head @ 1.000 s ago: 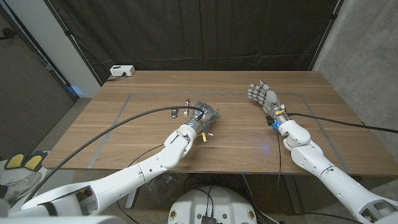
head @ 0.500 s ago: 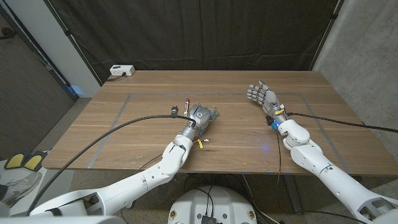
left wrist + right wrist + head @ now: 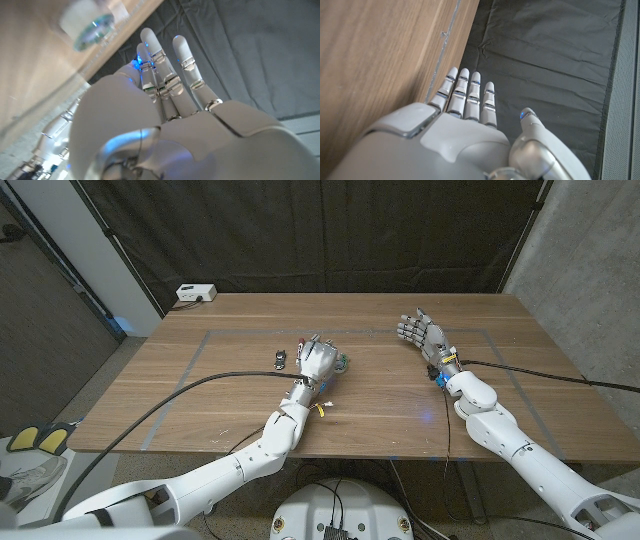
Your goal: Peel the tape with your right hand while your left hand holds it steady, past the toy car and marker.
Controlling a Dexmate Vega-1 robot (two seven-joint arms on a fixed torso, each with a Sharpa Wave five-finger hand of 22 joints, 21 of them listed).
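Left hand point(image 3: 318, 360) closed, raised just over the tape point(image 3: 342, 364), which lies table-centre, right of the toy car point(image 3: 279, 359); marker hidden. Right hand point(image 3: 421, 336) spread, holding nothing, well apart to the tape's right. Left is far nearer.

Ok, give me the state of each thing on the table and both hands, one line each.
left hand: closed, raised by the tape roll
right hand: open, holding nothing, apart from the other things
tape roll: on the table, not held
toy car: on the table, untouched
marker: partly hidden behind the left hand
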